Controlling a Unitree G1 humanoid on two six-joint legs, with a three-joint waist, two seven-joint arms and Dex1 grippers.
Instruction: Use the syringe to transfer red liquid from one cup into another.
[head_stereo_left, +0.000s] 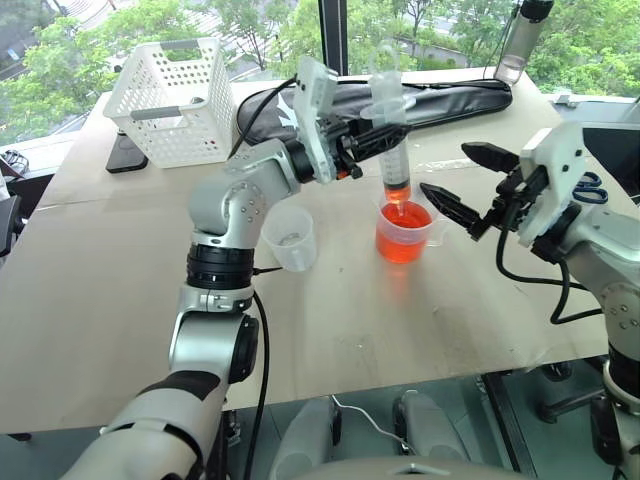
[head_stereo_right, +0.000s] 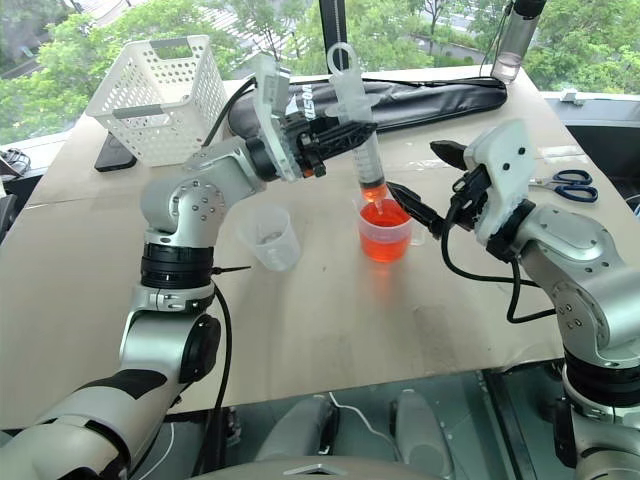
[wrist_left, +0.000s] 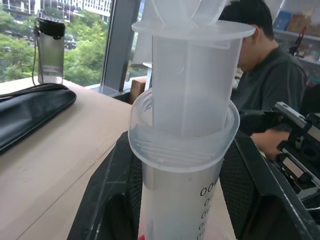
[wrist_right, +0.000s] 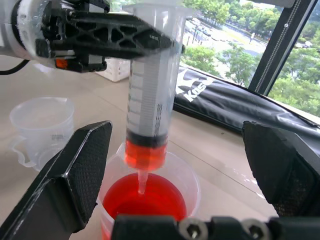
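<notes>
This looks like an office or robotics lab on an upper floor. A wide tan table (head_stereo_left: 330, 330) stands against tall windows (head_stereo_left: 260, 30) overlooking treetops. On the table lie a white plastic basket (head_stereo_left: 172, 100), a black zip case (head_stereo_left: 440, 100) and blue-handled scissors (head_stereo_right: 568, 183). Beyond the table a person (wrist_left: 265, 70) sits before shelves (wrist_left: 295, 25).

Pale wooden table (head_stereo_left: 120, 290) by big windows (head_stereo_left: 420, 30), green trees outside in daylight, dark window post (head_stereo_left: 333, 35), white plastic basket (head_stereo_left: 170, 100) at far corner, long black bag (head_stereo_left: 440, 98) along far edge, scissors (head_stereo_right: 562, 184) near the edge, a person (wrist_left: 265, 75) seated beyond.
</notes>
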